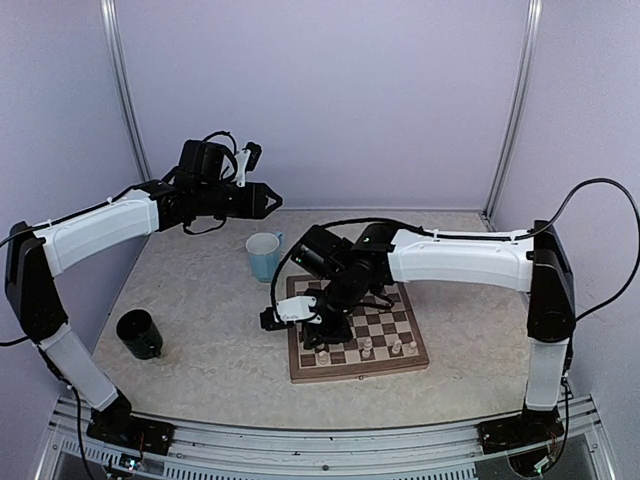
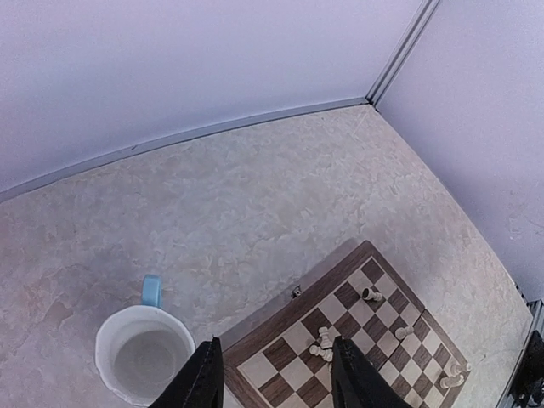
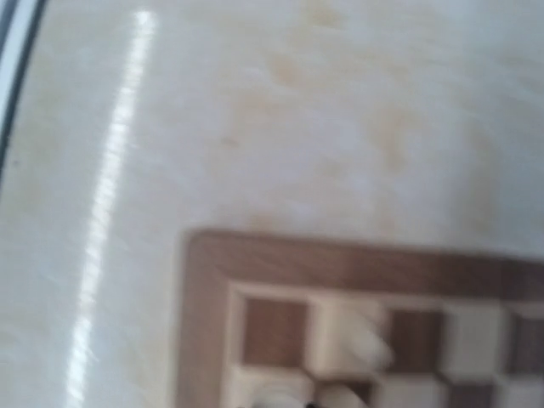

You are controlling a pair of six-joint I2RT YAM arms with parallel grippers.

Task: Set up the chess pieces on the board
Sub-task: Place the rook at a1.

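Note:
The board (image 1: pixel 350 374) lies on the table right of centre. A few cream chess pieces (image 1: pixel 366 348) stand along its near rows. In the left wrist view other pieces (image 2: pixel 323 342) lie tipped on the board (image 2: pixel 272 327). My right gripper (image 1: pixel 333 335) hangs low over the board's left part; its fingers do not show clearly. The blurred right wrist view shows a board corner (image 3: pixel 340 263) with a pale piece (image 3: pixel 361 336) on a square. My left gripper (image 1: pixel 272 200) is raised high above the table, open and empty, its fingers (image 2: pixel 208 378) spread about halfway.
A pale blue cup (image 1: pixel 264 256) stands just behind the board's left corner; it also shows in the left wrist view (image 2: pixel 144 353). A black cup (image 1: pixel 140 335) stands at the left. Walls enclose the table on three sides.

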